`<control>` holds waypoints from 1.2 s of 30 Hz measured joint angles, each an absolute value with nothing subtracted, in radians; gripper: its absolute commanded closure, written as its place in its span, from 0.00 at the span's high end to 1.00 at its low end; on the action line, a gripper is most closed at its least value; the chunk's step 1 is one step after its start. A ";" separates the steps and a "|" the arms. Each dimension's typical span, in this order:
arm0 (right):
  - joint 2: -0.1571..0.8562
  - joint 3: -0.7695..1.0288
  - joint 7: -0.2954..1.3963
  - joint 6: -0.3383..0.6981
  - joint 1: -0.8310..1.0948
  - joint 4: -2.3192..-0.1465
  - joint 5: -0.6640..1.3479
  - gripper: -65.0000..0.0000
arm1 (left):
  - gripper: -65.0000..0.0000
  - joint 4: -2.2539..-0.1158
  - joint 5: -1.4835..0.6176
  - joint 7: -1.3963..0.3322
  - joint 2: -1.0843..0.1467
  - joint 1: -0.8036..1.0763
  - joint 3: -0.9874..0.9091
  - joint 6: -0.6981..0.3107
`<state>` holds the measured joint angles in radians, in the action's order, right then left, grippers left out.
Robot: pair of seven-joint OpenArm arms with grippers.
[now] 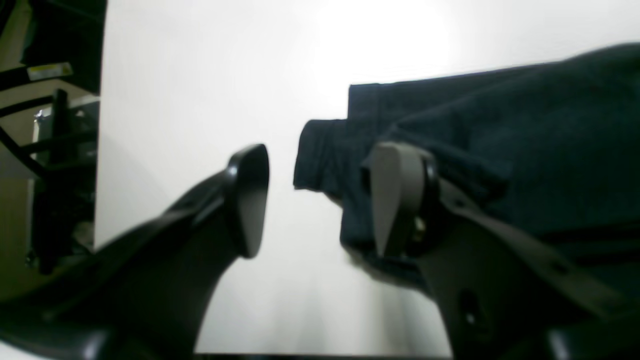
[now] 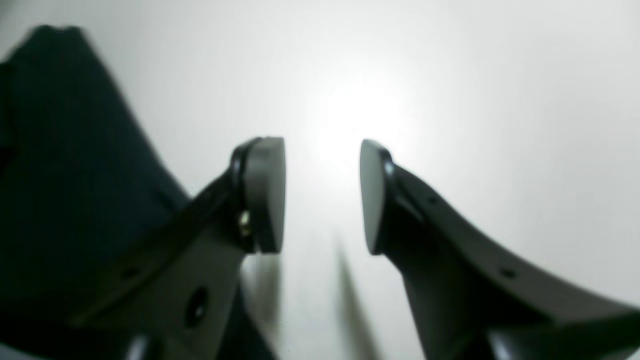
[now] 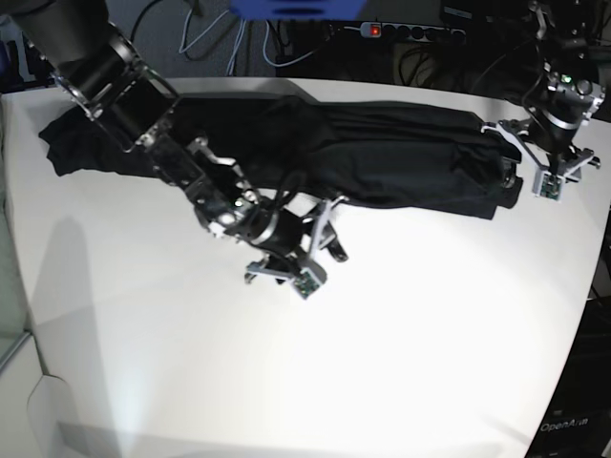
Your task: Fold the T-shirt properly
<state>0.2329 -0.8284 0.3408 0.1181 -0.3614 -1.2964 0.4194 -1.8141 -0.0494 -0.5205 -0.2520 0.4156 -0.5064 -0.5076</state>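
Note:
The black T-shirt (image 3: 382, 157) lies stretched in a long folded band across the back of the white table (image 3: 401, 363). My left gripper (image 3: 513, 155) is at the shirt's right end. In the left wrist view it is open (image 1: 322, 200): a folded corner of the shirt (image 1: 525, 140) reaches toward the gap, and one finger (image 1: 395, 195) stands in front of the fabric without pinching it. My right gripper (image 3: 329, 234) hovers just in front of the shirt's near edge at mid-table. It is open (image 2: 320, 195) with only bare table between its fingers, and the shirt (image 2: 65, 175) is off to its left.
Cables and a power strip (image 3: 372, 29) run behind the table's far edge. In the left wrist view the table's side edge shows, with dark frame parts (image 1: 60, 150) beyond it. Bare white table lies in front of the shirt.

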 measured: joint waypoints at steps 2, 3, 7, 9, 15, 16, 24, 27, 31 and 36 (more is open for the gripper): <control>0.270 -0.788 0.342 0.118 -0.323 -1.323 0.418 0.39 | 0.50 -1.814 -0.049 -0.520 -0.251 0.409 -0.502 -0.569; 0.276 -0.773 0.346 0.118 -0.303 -1.335 0.417 0.39 | 0.50 -1.814 -0.051 -0.520 -0.250 0.406 -0.497 -0.577; 0.276 -0.740 0.353 0.118 -0.262 -1.364 0.419 0.39 | 0.50 -1.805 -0.049 -0.520 -0.225 0.359 -0.464 -0.562; 0.273 -0.736 0.343 0.118 -0.257 -1.396 0.419 0.39 | 0.50 -1.800 -0.038 -0.517 -0.192 0.344 -0.442 -0.563; 0.269 -0.736 0.355 0.118 -0.233 -1.416 0.420 0.39 | 0.50 -1.775 0.167 -0.523 -0.059 0.308 -0.437 -0.586; 0.271 -0.736 0.357 0.118 -0.232 -1.416 0.417 0.39 | 0.50 -1.768 0.203 -0.520 -0.040 0.300 -0.435 -0.580; 0.247 -0.736 0.408 0.118 -0.243 -1.427 0.418 0.39 | 0.50 -1.768 0.242 -0.519 -0.027 0.303 -0.481 -0.697; 0.249 -0.736 0.408 0.118 -0.244 -1.429 0.418 0.39 | 0.50 -1.770 0.241 -0.518 -0.010 0.303 -0.548 -0.704; 0.249 -0.736 0.408 0.118 -0.243 -1.427 0.417 0.39 | 0.50 -1.769 0.243 -0.519 -0.015 0.303 -0.571 -0.700; 0.239 -0.736 0.408 0.118 -0.243 -1.427 0.417 0.39 | 0.50 -1.769 0.243 -0.519 -0.015 0.305 -0.572 -0.702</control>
